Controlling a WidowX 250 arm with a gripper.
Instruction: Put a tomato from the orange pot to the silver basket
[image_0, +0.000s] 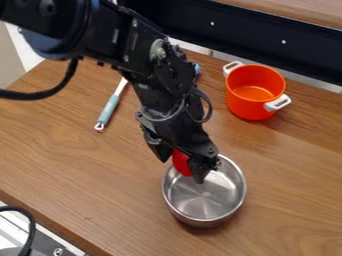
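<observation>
The black gripper (182, 167) hangs over the upper left part of the silver basket (206, 202), a round metal bowl on the wooden counter. A red tomato (181, 162) is held between its two fingers, partly covered by them, and overlaps the bowl's far left rim in the view. Whether the tomato touches the bowl I cannot tell. The orange pot (255, 91), with two white handles, stands upright at the upper right, and no tomato shows in the part of its inside that I see.
A utensil with a light blue handle (109, 109) lies left of the arm, partly behind it. A dark panel (267, 42) runs along the counter's back. The wooden counter (80, 170) ends in an edge at the lower left, with a metal and white surface beyond.
</observation>
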